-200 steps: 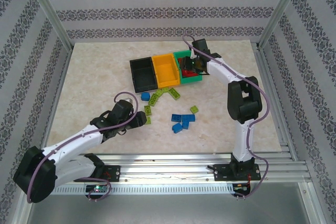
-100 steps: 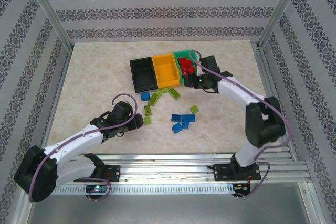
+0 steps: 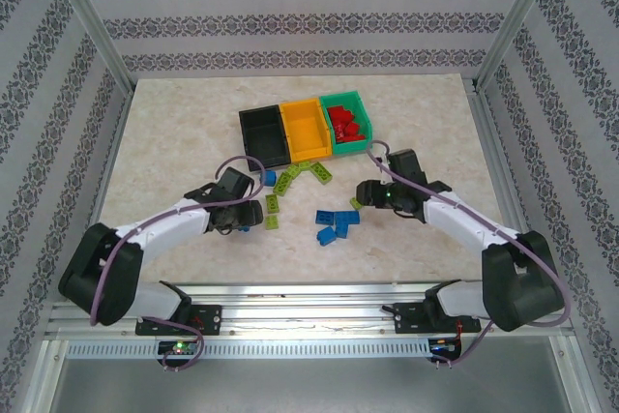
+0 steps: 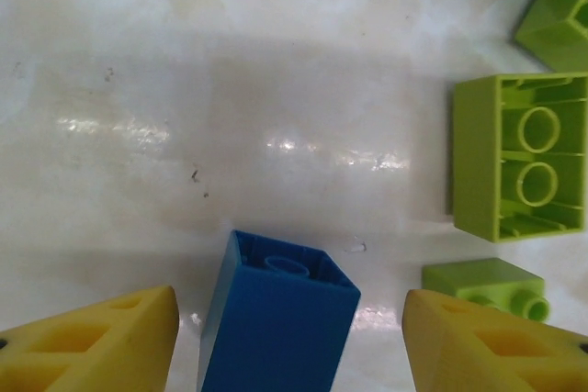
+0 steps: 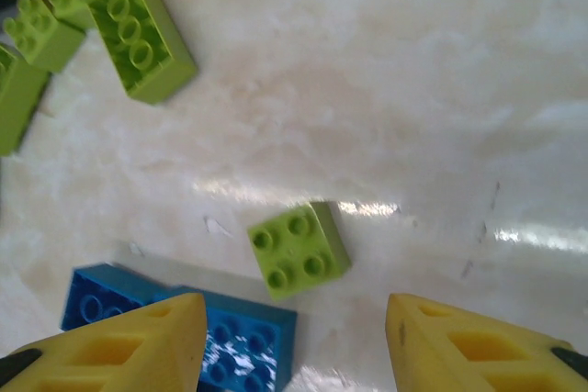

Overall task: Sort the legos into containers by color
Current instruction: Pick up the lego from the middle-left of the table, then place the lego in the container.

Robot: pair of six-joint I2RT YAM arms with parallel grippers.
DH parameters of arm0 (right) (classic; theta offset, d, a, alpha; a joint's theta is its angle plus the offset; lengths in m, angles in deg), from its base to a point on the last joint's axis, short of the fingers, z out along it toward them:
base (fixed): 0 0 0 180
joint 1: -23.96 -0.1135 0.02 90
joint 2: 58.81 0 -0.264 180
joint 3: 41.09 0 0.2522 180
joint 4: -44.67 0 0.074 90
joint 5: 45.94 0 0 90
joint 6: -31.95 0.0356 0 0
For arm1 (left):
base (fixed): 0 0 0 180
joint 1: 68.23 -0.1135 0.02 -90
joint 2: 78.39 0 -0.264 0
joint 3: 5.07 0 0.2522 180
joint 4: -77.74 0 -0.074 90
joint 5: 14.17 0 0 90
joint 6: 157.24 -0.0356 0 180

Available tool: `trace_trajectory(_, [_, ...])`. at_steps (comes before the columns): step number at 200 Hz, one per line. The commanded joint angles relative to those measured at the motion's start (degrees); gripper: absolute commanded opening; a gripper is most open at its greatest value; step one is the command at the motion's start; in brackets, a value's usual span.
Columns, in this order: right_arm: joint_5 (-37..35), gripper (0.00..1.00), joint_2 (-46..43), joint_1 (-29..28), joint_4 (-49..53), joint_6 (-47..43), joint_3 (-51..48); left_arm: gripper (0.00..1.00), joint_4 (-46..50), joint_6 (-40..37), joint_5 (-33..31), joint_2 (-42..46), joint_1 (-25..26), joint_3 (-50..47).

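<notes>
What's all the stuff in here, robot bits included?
Bins: three, black, orange-yellow, teal, in a row at the far middle of the table.
Red bricks: several, red, inside the teal bin.
Green bricks: about seven, lime, loose in front of the bins.
Blue bricks: about six, blue, loose nearer the arms.
Table: one, pale marble look.
Arms: two, white, left arm, right arm.
Fingers: two yellow pairs, open; left fingers straddle one blue brick, right fingers near a small green brick.
</notes>
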Motion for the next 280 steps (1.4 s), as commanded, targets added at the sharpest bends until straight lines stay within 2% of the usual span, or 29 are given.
trace_trajectory(1, [-1.41, 0.54, -2.80, 0.09, -2.45, 0.52, -3.30, 0.63, 3.58, -3.90, 1.03, -3.59, -0.73, 3.19])
trace_trajectory(19, [-2.19, 0.54, -4.66, 0.26, -2.81, 0.27, -6.10, 0.57, 4.08, -4.92, 1.89, -6.20, -0.70, 4.60])
trace_trajectory(31, [-2.55, 0.54, -5.92, 0.57, -3.65, 0.55, -8.00, 0.45, 4.08, -5.47, 2.72, -7.33, -0.75, 5.36])
trace_trajectory(46, [-2.24, 0.54, -7.51, 0.88, -5.07, 1.09, -9.74, 0.38, 4.35, -5.50, 3.15, -7.89, -0.74, 6.26])
trace_trajectory(75, [-3.79, 0.54, -9.65, 1.04, -6.49, 1.69, -11.31, 0.13, 3.90, -5.67, 3.58, -6.36, -0.70, 7.47])
trace_trajectory(112, [-3.22, 0.54, -9.38, 0.96, -7.60, 1.69, -11.65, 0.10, 5.82, -6.97, 0.41, -4.13, -0.79, 11.45])
trace_trajectory(152, [-3.29, 0.54, -9.02, 0.96, -8.49, 1.80, -11.88, 0.10, 7.97, -10.82, -2.13, -8.19, -1.99, 21.33])
trace_trajectory(214, [-1.15, 0.54, -8.06, 0.81, -8.45, 1.39, -11.65, 0.11, 13.83, -17.06, -0.65, -25.88, -7.64, 45.42])
trace_trajectory(231, [-0.22, 0.54, -7.16, 0.55, -8.35, 1.14, -11.22, 0.20, 16.26, -17.79, -0.49, -30.57, -8.57, 51.45])
trace_trajectory(248, [-0.40, 0.54, -7.04, 0.13, -8.14, 0.92, -11.09, 0.39, 19.18, -17.55, -0.59, -33.90, -9.09, 56.32])
trace_trajectory(257, [-0.32, 0.54, -7.13, 0.07, -8.01, 0.87, -11.12, 0.44, 20.93, -17.24, 0.80, -34.72, -9.00, 58.11])
trace_trajectory(265, [-0.31, 0.54, -7.22, 0.00, -7.92, 0.88, -11.12, 0.50, 20.71, -16.83, 2.35, -34.38, -8.88, 57.80])
trace_trajectory(280, [-0.34, 0.55, -7.15, -0.18, -7.94, 0.88, -11.03, 0.54, 18.06, -16.03, 3.95, -32.19, -8.61, 54.42])
